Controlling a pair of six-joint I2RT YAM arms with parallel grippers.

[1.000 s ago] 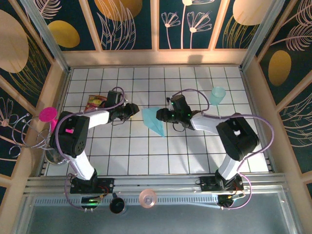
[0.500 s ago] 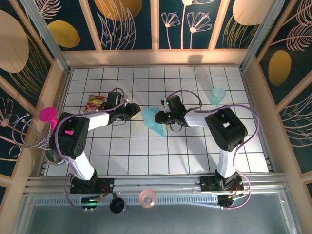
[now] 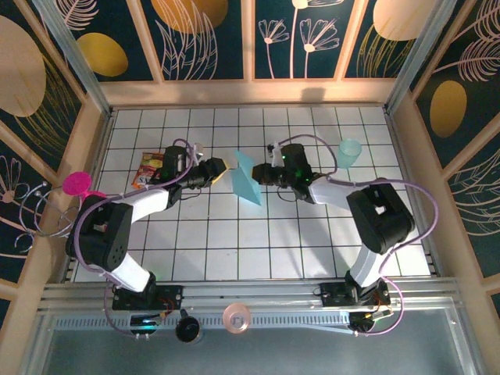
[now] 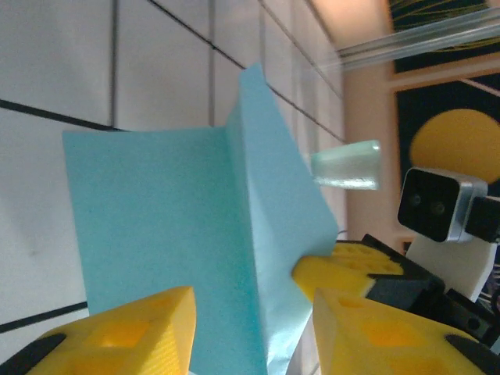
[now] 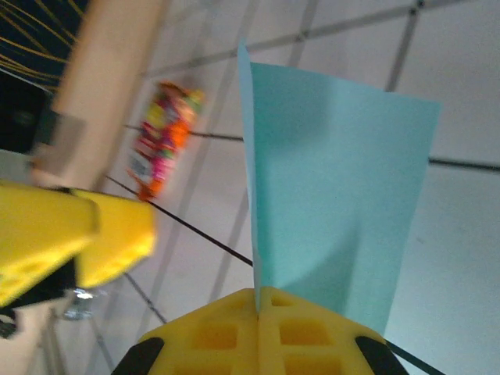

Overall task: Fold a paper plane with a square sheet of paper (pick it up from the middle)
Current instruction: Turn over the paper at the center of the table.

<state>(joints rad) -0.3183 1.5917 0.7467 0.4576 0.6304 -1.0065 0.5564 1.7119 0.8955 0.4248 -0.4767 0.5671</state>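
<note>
The light-blue paper (image 3: 247, 176) is a broad sheet bent along one crease and is held up off the tiled floor. My right gripper (image 3: 262, 173) is shut on its edge; in the right wrist view the two fingers (image 5: 226, 336) meet on the paper (image 5: 328, 203). Just left of the paper, my left gripper (image 3: 222, 166) is open. In the left wrist view its fingers (image 4: 117, 336) stand either side of the creased paper (image 4: 172, 226), with the right gripper's fingertip (image 4: 344, 269) showing behind the paper.
A colourful snack bag (image 3: 148, 166) lies left of the left arm, and a translucent pale-teal cup (image 3: 349, 152) stands at the back right. Wooden walls ring the tiled floor (image 3: 234, 242). A pink disc (image 3: 237, 318) and a dark cup (image 3: 187, 330) sit on the front rail.
The right gripper has raised the paper off the floor and carried it toward the back. The left gripper has followed and closed in on the paper's left side.
</note>
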